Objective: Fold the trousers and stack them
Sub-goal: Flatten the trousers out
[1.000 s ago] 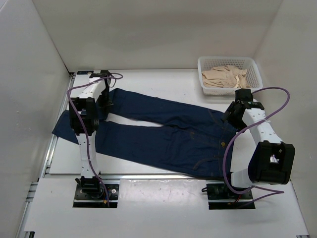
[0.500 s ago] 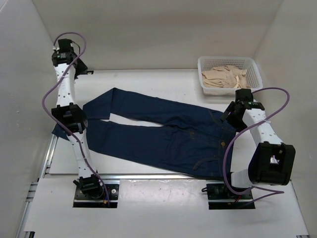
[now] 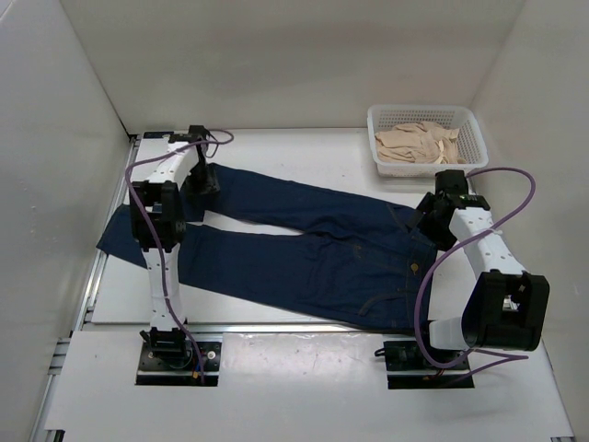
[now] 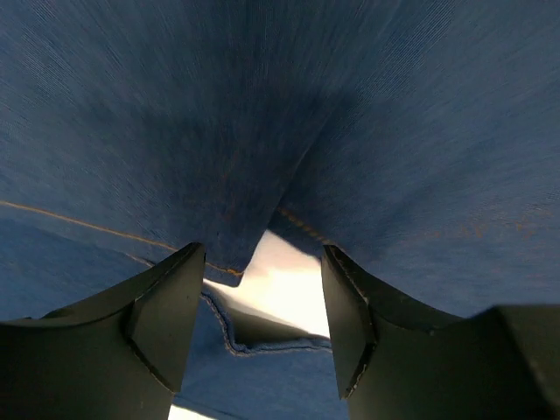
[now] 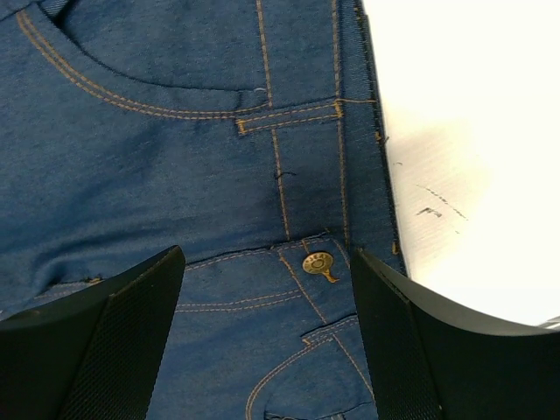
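The dark blue trousers (image 3: pixel 304 249) lie flat on the white table, legs pointing left, waist at the right. My left gripper (image 3: pixel 199 180) is down over the cuff end of the far leg. In the left wrist view it (image 4: pixel 262 267) is open, with denim, a stitched hem (image 4: pixel 229 332) and a patch of table between its fingers (image 4: pixel 171 306). My right gripper (image 3: pixel 433 217) hovers over the waistband at the far right corner. It (image 5: pixel 267 280) is open too, straddling the brass button (image 5: pixel 318 262) and a belt loop (image 5: pixel 289 118), holding nothing.
A white mesh basket (image 3: pixel 423 110) with beige cloth (image 3: pixel 416 143) stands at the back right. The near leg's cuff (image 3: pixel 115 238) reaches over the table's left edge. White walls enclose the left, back and right.
The left arm swung up to the back left, then came back down over the far leg's cuff, its jaws now open instead of shut. The right arm barely shifted.
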